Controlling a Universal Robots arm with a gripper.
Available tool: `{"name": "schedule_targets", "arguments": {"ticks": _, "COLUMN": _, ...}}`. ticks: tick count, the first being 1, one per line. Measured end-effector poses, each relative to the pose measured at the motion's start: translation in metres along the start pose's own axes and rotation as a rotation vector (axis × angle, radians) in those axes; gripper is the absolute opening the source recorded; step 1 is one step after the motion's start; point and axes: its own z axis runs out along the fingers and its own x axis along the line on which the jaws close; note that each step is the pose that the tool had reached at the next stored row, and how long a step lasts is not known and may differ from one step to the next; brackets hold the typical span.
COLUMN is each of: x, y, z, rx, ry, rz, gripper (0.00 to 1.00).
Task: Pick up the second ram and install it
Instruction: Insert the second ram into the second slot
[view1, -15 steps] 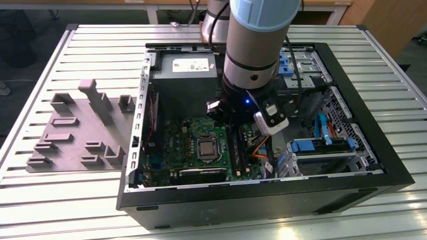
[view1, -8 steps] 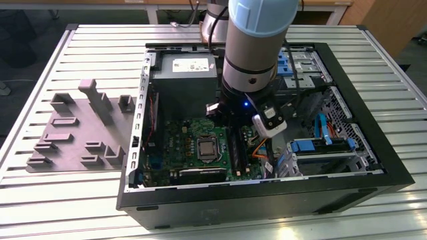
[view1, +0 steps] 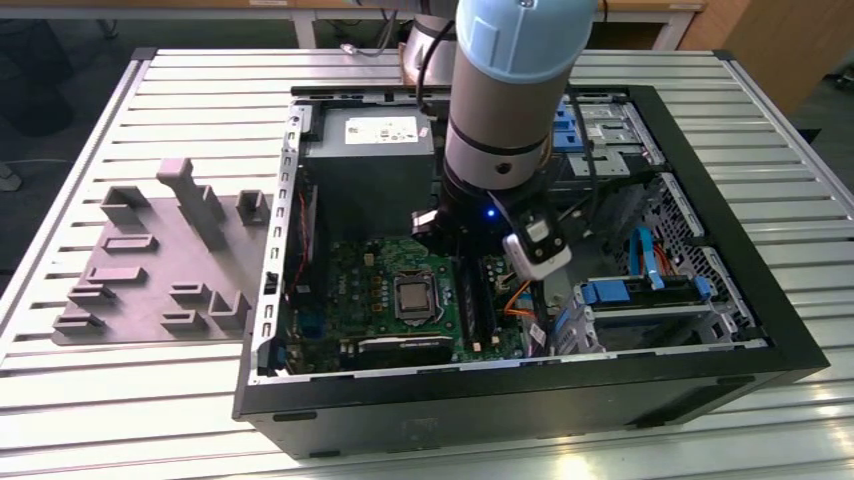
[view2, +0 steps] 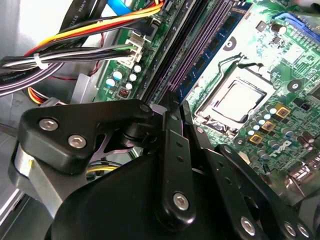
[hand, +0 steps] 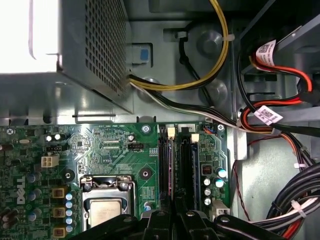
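Observation:
My gripper (view1: 461, 252) is down inside the open computer case (view1: 747, 330), over the memory slots beside the processor socket (view1: 415, 297). In the second wrist view the gripper (view2: 168, 102) is shut, its fingers (view2: 175, 145) meeting over a thin dark stick. This stick, the second ram (view2: 189, 49), runs edge-on along a black slot rail. Next to it another blue-green stick (view2: 216, 44) stands in the slot nearer the socket. In the first wrist view the gripper (hand: 175, 215) sits at the end of the two black slots (hand: 186, 167), which run side by side.
Bundles of cables (hand: 210, 75) and a metal power supply box (view1: 370, 150) crowd the case near the slots. Blue drive cages (view1: 641, 292) sit at the exterior view's right. A grey ridged fixture plate (view1: 147, 265) lies on the slatted table outside the case.

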Motion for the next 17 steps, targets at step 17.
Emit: {"name": "schedule_targets", "arguments": {"ticks": 17, "x": -0.0001, "y": -0.0015, "z": 0.0055, "rx": -0.0002, "ry": -0.0011, "rz": 0.020, "gripper": 0.14}}
